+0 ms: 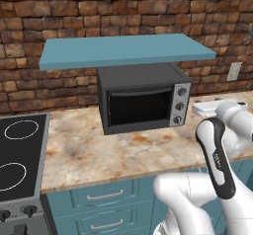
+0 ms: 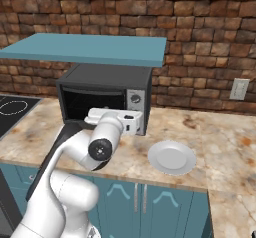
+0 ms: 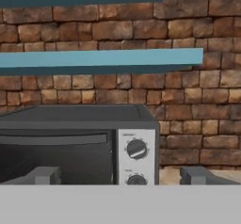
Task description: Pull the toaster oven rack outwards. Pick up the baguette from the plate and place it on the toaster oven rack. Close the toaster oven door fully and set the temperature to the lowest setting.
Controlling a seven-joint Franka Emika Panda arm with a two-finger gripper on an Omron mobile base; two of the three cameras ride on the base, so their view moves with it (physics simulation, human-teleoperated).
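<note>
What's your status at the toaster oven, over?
Gripper open, holding nothing, facing the knob panel. Toaster oven door shut. Plate on the counter is bare, baguette not sighted. Nothing between hand and oven.

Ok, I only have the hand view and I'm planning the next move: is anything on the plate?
Observer: No, the plate lies bare on the counter, right of the toaster oven.
Operator: Is the door fully up?
Observer: Yes, in the left base view the toaster oven door stands shut.
Operator: How many knobs are there?
Observer: Three in a column; the lowest knob sits below the two you see.
</note>
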